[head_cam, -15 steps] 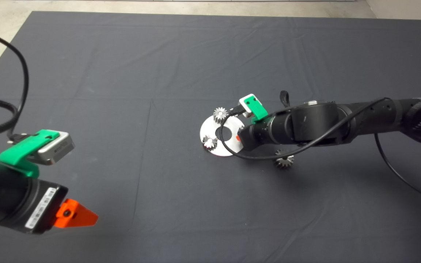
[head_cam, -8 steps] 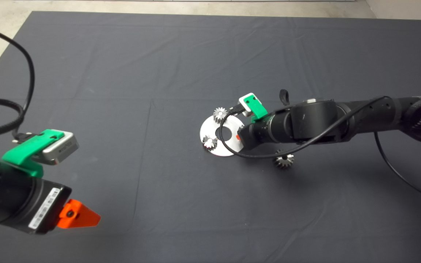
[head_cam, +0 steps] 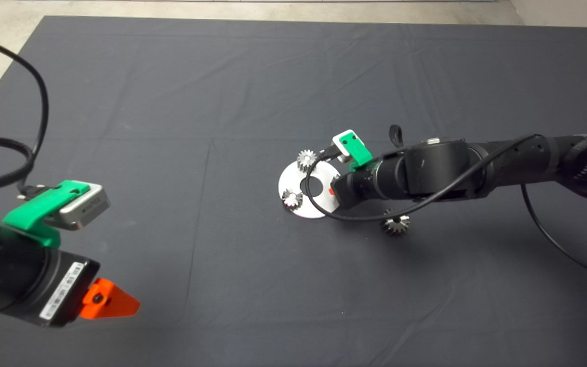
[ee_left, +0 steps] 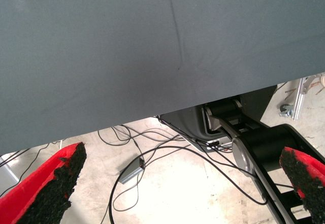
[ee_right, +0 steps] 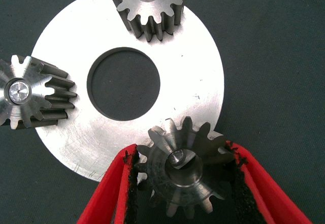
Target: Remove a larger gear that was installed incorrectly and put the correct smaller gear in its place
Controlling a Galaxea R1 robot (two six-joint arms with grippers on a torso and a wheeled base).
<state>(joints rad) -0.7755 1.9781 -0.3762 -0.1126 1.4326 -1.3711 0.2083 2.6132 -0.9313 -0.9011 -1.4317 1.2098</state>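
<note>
on the dark mat [head_cam: 171, 102] almost nothing has shifted over the last second: the right arm [head_cam: 436, 168] reaches in to the same spot over the round metal plate [ee_right: 203, 82], and only the left arm [head_cam: 8, 275], parked at the mat's lower left corner, has crept a touch to the right and then settled. that stillness suggests the right arm is at the end of a placement, not mid-travel. the left gripper [ee_left: 183, 155] is spread wide and holds nothing; its wrist view shows only the mat's edge and loose cables on the floor beyond. the right gripper [ee_right: 183, 153] is closed about the smaller gear [ee_right: 185, 176], its pads against the teeth on both sides, and the gear sits at the plate's rim with what looks like a pin end shining in its centre hole, so it seems seated or very nearly so. the larger gear [head_cam: 396, 224] lies on the mat well clear of the plate, just beyond the right forearm, so the removal looks done. two other gears [ee_right: 149, 3] [ee_right: 30, 92] stand on pins around the plate's central hole, apart from the held gear and not meshing with it. the arm's own cable [head_cam: 324, 211] loops across the plate and could snag during a retreat.
</note>
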